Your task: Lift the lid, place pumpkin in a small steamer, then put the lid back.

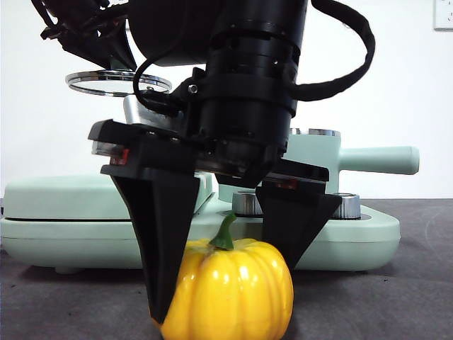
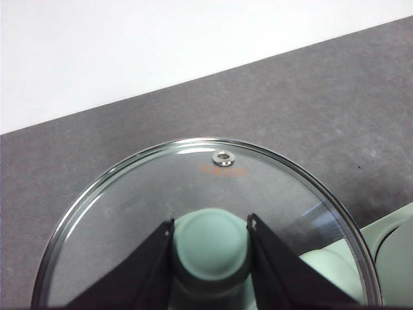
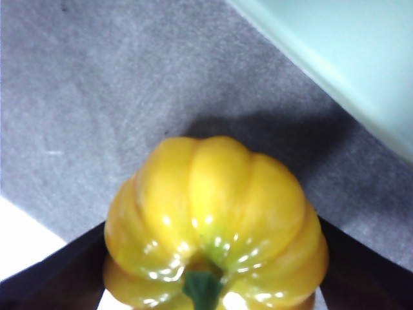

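Observation:
The yellow-orange pumpkin (image 1: 230, 283) with a green stem sits on the dark table at the front. My right gripper (image 1: 223, 290) comes down over it, one black jaw pressed to each flank; the right wrist view shows the pumpkin (image 3: 213, 219) filling the gap between the jaws of that gripper (image 3: 213, 278). Up at the back left, the glass lid (image 1: 117, 81) hangs in the air. My left gripper (image 2: 211, 226) is shut on its mint-green knob (image 2: 210, 242). The small steamer (image 1: 315, 152) stands behind the right arm, its straight handle (image 1: 379, 159) pointing right; its opening is hidden.
A wide flat mint-green appliance (image 1: 71, 227) lies across the table behind the pumpkin, with two silver knobs (image 1: 347, 205) on its right part. Its corner (image 3: 342, 58) also shows close to the pumpkin. A white wall closes the back.

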